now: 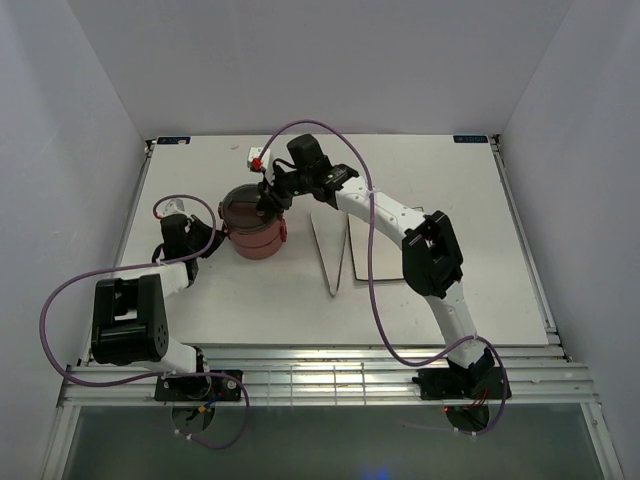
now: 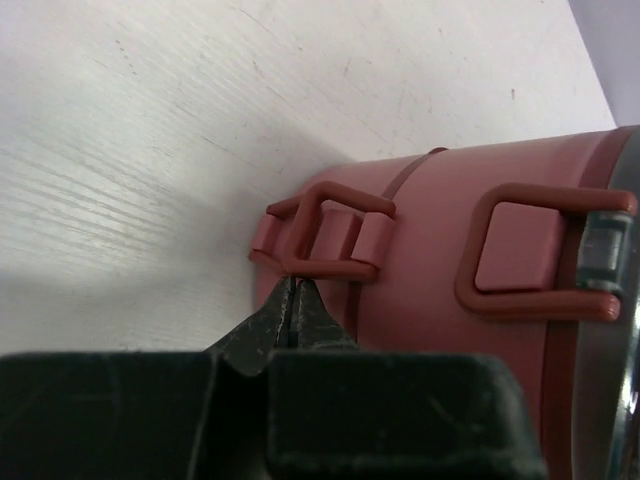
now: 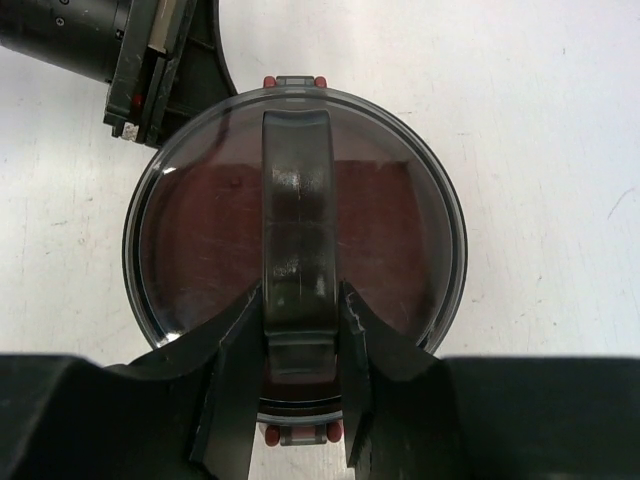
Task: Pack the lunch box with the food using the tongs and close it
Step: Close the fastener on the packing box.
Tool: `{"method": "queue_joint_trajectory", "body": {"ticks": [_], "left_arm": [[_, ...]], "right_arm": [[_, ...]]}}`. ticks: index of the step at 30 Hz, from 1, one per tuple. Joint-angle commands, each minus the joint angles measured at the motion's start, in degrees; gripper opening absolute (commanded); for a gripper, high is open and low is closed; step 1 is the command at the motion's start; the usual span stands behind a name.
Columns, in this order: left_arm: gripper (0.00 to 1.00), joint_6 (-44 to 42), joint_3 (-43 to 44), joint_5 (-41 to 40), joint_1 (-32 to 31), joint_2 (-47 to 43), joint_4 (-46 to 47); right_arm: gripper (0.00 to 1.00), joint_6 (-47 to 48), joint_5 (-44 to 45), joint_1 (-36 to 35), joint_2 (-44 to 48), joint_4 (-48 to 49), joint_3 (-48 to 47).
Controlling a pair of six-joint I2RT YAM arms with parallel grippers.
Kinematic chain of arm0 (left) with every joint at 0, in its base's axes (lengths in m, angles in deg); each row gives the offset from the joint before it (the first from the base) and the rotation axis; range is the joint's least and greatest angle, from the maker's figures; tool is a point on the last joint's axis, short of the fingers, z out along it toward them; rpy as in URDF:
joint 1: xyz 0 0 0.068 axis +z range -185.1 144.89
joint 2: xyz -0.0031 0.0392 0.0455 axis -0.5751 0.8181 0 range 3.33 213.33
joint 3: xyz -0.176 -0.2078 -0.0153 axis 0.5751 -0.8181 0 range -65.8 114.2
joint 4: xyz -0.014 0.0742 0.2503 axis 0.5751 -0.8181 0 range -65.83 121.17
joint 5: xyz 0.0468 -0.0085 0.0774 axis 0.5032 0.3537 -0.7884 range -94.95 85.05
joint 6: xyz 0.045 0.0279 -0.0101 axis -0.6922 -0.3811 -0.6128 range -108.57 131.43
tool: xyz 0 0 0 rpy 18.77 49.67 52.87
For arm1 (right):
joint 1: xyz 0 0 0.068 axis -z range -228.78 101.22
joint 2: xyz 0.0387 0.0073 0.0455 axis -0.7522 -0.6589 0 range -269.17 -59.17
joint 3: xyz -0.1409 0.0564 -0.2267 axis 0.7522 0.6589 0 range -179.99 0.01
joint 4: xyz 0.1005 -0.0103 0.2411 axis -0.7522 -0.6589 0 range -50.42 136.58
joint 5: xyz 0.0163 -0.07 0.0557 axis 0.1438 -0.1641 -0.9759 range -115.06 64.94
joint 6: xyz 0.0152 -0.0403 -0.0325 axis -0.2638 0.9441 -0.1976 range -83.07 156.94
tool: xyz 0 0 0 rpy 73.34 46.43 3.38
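**Top view.** The lunch box (image 1: 252,228) stands stacked and covered on the tabletop (image 1: 470,220), at 10 o'clock from the tabletop's middle. Your right fingers (image 1: 271,200) rest on its cover, reaching in from 1 o'clock. Your left fingers (image 1: 207,237) meet its wall at 9 o'clock. The tongs (image 1: 334,258) lie flat at 3 o'clock of the lunch box, apart from it. They form a narrow V with the joined end toward 6 o'clock. A white plate (image 1: 388,255) lies just beside them at 3 o'clock.

**Left wrist view.** The dusty-red wall of the lunch box fills the 3 o'clock side. Your left fingers (image 2: 265,335) are pressed together with no gap, and you can see nothing between them. Their tips touch the lower bar of a red clasp (image 2: 322,238).

**Right wrist view.** You look straight down on the grey see-through cover (image 3: 190,250), with a dark-red lid showing beneath it. The handle (image 3: 297,230) runs from 12 to 6 o'clock. Your right fingers (image 3: 235,380) stand partly open and clamp the handle's 6 o'clock end, one finger touching each side.
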Motion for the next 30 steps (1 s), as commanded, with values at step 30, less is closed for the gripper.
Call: {"method": "queue_joint_trajectory", "body": {"ticks": [30], "left_arm": [[0.0,4.15,0.15,25.95,-4.79,14.27,24.0]], "right_arm": [[0.08,3.53,-0.36,-2.11,-9.99,-12.74,5.3]]}}
